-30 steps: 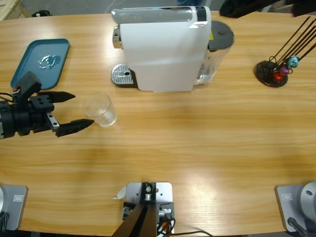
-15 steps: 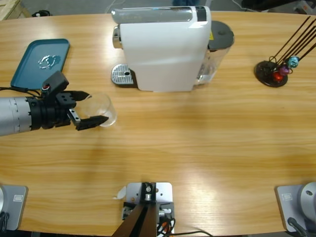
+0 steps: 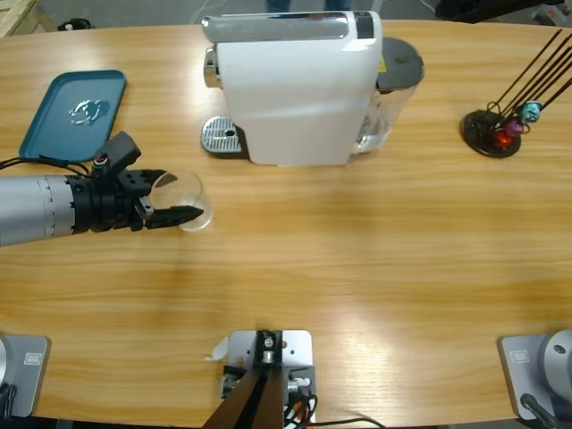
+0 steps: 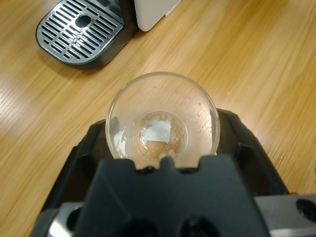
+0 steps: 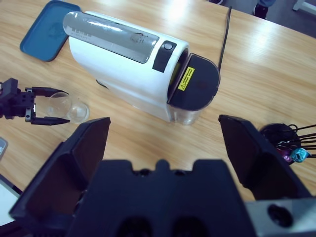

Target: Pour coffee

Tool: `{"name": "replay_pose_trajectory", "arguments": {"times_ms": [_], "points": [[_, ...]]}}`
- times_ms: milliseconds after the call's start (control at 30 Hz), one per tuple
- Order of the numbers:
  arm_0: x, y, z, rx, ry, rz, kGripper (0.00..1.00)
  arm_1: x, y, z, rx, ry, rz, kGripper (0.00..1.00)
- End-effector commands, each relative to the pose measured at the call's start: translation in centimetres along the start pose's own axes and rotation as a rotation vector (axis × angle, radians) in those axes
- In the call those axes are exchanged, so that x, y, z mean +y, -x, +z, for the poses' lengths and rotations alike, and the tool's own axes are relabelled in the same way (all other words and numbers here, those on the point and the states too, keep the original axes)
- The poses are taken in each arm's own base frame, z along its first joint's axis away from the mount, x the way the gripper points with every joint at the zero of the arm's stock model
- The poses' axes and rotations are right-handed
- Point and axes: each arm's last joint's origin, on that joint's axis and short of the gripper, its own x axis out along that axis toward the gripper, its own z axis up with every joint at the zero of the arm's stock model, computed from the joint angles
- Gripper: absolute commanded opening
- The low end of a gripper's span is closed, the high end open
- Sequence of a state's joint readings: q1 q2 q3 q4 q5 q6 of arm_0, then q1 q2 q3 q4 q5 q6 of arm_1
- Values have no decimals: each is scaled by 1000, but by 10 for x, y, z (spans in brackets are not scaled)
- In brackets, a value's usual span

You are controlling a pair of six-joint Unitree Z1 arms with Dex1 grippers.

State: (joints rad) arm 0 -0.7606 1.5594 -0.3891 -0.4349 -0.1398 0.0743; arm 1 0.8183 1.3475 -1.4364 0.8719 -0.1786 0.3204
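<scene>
Table: long pale wooden table (image 3: 375,268), with a white coffee machine (image 3: 295,85) at the back, its slotted drip tray (image 3: 222,136) out front, a teal tray (image 3: 71,112) to one side and a stand of capsules (image 3: 500,125) to the other.
Glass: clear tumbler (image 3: 181,198) stands upright near the drip tray; I can't make out any real coffee in it, only a faint film at the bottom.
Left gripper: left gripper (image 3: 170,204) has a jaw on each side of the glass (image 4: 162,121), close against the wall; whether it presses I can't tell.
Right gripper: right gripper (image 5: 163,148) hangs high over the table, away from the machine, jaws spread wide, holding nothing.
Handling: the glass looks light, stiff, slippery and breakable; I'd take it low on the wall, squeezing gently and keeping it level.
</scene>
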Motion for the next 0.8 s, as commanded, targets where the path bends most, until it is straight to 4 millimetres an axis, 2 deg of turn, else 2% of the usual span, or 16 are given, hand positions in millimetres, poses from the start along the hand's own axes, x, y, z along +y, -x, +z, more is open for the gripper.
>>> {"name": "replay_pose_trajectory", "arguments": {"times_ms": [33,167,333,533,667,800], "points": [[5,16,-4,-5,5,87,0,-3,-14,-10,49,2,-8,1000],[24,30,21,-20,53,168,0,-2,-18,-11,46,-3,-3,1000],[49,19,44,-47,105,167,0,-2,-25,-15,44,-12,-3,1000],[70,-12,45,-68,122,25,16,-4,-31,-19,50,-19,-10,1000],[90,-19,47,-87,115,30,11,-6,-33,-21,59,-23,-16,1000],[92,-27,55,-84,74,7,6,-5,-39,-19,70,-24,-12,1000]]}}
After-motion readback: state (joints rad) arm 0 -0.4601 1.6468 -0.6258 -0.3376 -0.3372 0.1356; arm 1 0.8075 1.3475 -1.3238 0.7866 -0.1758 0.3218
